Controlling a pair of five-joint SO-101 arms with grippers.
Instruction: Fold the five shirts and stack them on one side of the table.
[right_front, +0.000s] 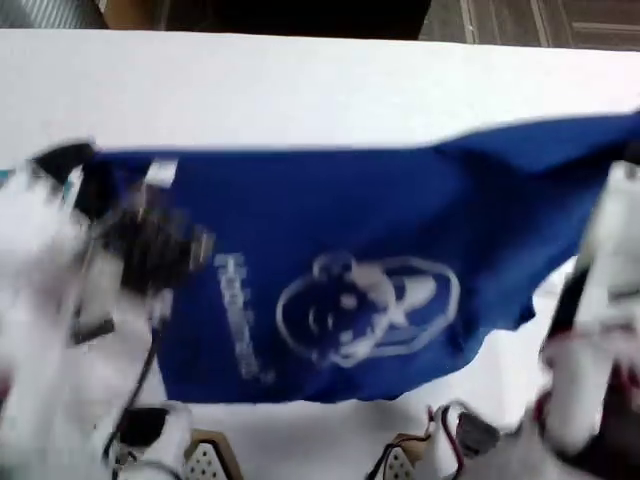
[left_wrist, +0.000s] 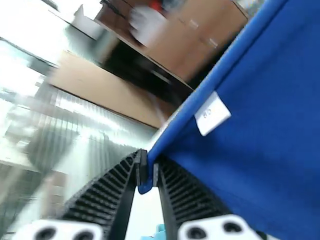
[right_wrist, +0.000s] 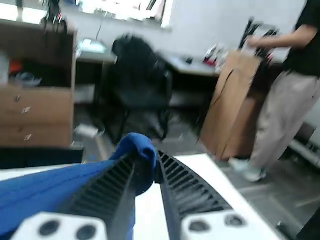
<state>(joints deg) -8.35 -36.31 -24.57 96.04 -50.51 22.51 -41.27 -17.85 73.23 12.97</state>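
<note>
The high view gives you the whole spread. The royal-blue fabric T-shirt (right_front: 400, 210) is stretched over the white table (right_front: 300, 90), and its top edge is pulled taut from one end of the table to the other. A blurred arm stands at each end. The printed side faces that camera: a round emblem in white outline (right_front: 365, 308) over the middle of the table, with a line of white lettering (right_front: 240, 315) beside it. A small white sewn-in label (right_front: 160, 173) sits on the top edge toward the table's left-arm end. You cannot tell from here whether the lower hem touches the table.

The wrist views show the grips that the high view blurs. On your left gripper (left_wrist: 148, 167), the black ribbed fingers (left_wrist: 115, 185) are closed tight on a thin folded blue edge, and the white label hangs just past them on that same edge. On your right gripper (right_wrist: 150, 160), the black ribbed fingers are pinched on a bunched blue corner. That corner bulges up between the tips, above the table's white surface.
</note>
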